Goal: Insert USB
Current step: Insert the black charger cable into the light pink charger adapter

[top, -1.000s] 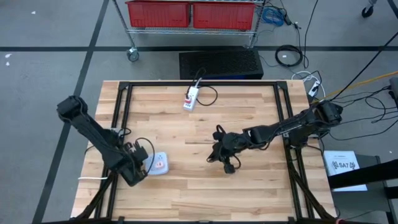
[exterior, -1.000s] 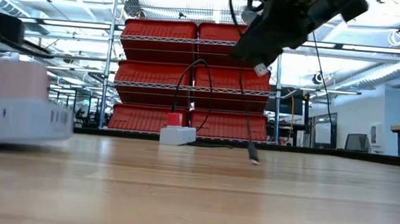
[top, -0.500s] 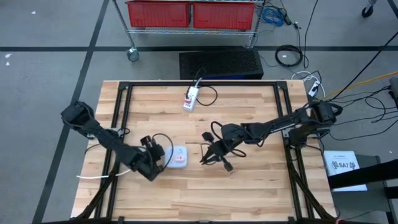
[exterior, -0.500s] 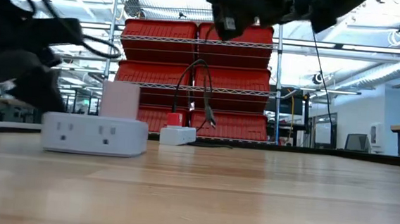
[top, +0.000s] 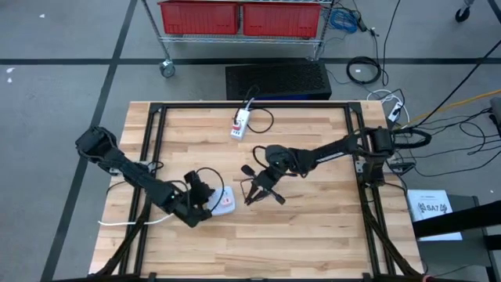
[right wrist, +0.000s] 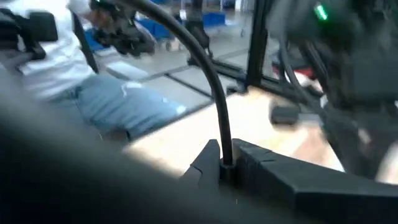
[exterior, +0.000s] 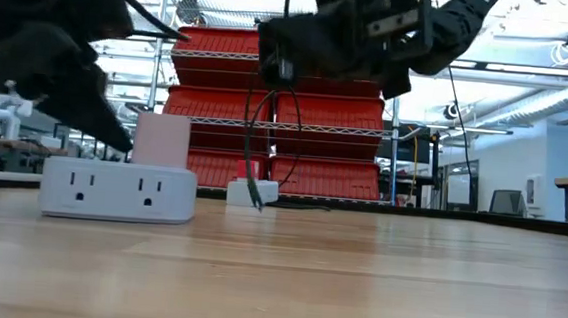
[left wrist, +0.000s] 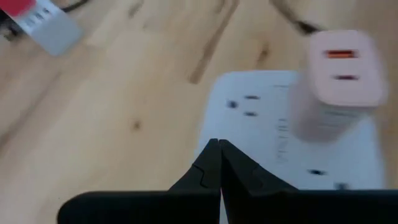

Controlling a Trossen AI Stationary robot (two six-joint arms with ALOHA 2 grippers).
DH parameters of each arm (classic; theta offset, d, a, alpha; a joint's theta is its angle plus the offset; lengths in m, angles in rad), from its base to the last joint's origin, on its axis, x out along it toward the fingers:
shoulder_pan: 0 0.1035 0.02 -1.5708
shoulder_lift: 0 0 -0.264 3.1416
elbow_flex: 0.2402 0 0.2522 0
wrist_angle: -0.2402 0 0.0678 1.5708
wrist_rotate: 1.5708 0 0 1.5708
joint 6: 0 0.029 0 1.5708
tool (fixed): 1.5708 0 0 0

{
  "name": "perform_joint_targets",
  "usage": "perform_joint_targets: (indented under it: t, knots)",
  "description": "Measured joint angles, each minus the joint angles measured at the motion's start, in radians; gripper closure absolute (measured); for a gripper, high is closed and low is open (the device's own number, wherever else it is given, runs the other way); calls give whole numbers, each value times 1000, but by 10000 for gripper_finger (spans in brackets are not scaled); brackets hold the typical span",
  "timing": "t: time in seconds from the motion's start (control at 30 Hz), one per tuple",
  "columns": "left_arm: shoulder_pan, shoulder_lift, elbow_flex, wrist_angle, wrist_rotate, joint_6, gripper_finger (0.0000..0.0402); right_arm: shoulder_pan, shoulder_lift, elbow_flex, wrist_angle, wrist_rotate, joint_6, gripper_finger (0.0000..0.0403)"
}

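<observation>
A white power strip (top: 224, 203) (exterior: 119, 189) lies flat on the table with a pink USB charger (left wrist: 344, 68) (exterior: 162, 138) plugged upright into it. My left gripper (top: 202, 196) (left wrist: 216, 148) is shut at the strip's left edge. My right gripper (top: 262, 178) (exterior: 302, 50) hovers just right of the strip, shut on a black USB cable (right wrist: 214, 93). The cable's plug end (exterior: 255, 199) hangs down close to the table. My left gripper sets its shut fingertips (left wrist: 210, 155) against the power strip's edge (left wrist: 205, 127), coming slanting down from the table's left; the strip stays flat on the wood. My right gripper pinches the black cable (right wrist: 222, 155) between its two fingers, across the cable. One stretch arcs away from the fingers; the plug end (exterior: 255, 199) dangles below.
A second power strip with a red plug-in block lies near the far edge with its own cord. Black frame rails (top: 153, 137) run along the table's sides. Red bins on a wire rack (exterior: 268, 108) stand behind the table. A person sits beyond the table (right wrist: 93, 87).
My left gripper has moved toward the table's right, sliding the power strip along the wood toward the middle. My right gripper has carried the cable leftward toward the strip, the hanging plug swinging along with it.
</observation>
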Motion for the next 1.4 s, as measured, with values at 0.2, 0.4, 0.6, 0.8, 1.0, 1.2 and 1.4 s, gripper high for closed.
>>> perform_joint_targets:
  t: [0.2,0.4,0.6,0.8,1.0,1.2,1.4]
  knots:
    - [-112,-51,1,-5,-65,-187,400,-89,-38,6,-79,87,-45,401]
    - [-95,-88,1,71,-202,-230,400,-136,-39,6,-116,65,-43,401]
    - [58,-89,1,418,-83,236,385,-126,-39,23,-189,-58,-30,401]
    - [235,-106,1,734,207,657,345,-98,-39,41,-265,-58,-35,401]
    - [397,-82,1,769,573,687,306,-71,-39,41,-269,-58,-22,401]
    - [452,-27,1,911,751,787,278,-61,-39,41,-266,-56,16,401]
    - [476,26,1,958,839,811,276,-61,-39,41,-251,-57,54,401]
